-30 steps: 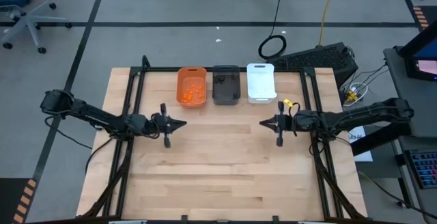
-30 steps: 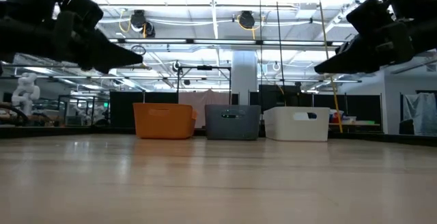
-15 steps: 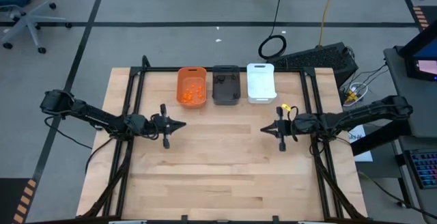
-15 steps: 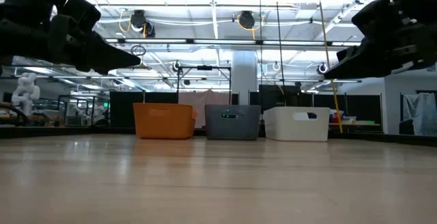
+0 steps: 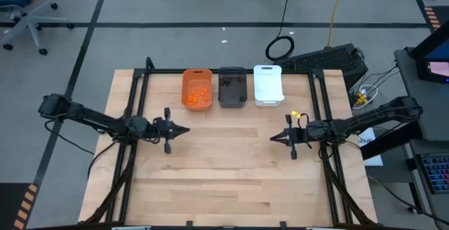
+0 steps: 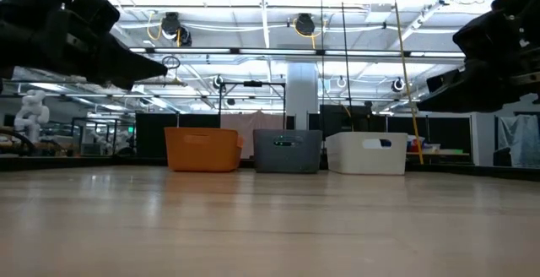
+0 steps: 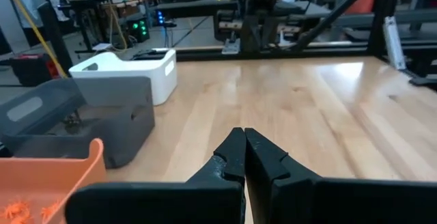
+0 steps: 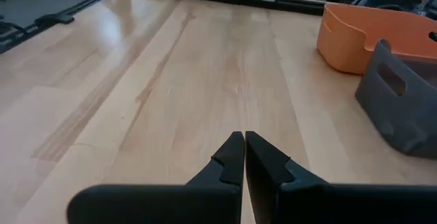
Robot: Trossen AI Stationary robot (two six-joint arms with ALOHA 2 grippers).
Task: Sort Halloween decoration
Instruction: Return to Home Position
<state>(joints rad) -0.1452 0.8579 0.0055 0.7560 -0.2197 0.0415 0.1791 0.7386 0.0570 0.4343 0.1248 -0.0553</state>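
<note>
Halloween decoration (image 5: 198, 94) in orange bin (image 5: 197, 71), far from closed left pincer (image 5: 187, 129), closed right pincer (image 5: 273, 138)

Small orange decoration pieces (image 5: 198, 94) lie scattered inside the orange bin (image 5: 197, 71), none on the tabletop.

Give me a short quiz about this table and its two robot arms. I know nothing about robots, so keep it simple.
1. True or false: the left gripper and the right gripper are both shut and empty.
2. Which colour is the middle bin in the row? A orange, B dark grey, C white.
3. Fill in: the orange pieces lie in the ___ bin.

Key: 1 true. 2 B, the dark grey bin. 3 orange, the orange bin.
</note>
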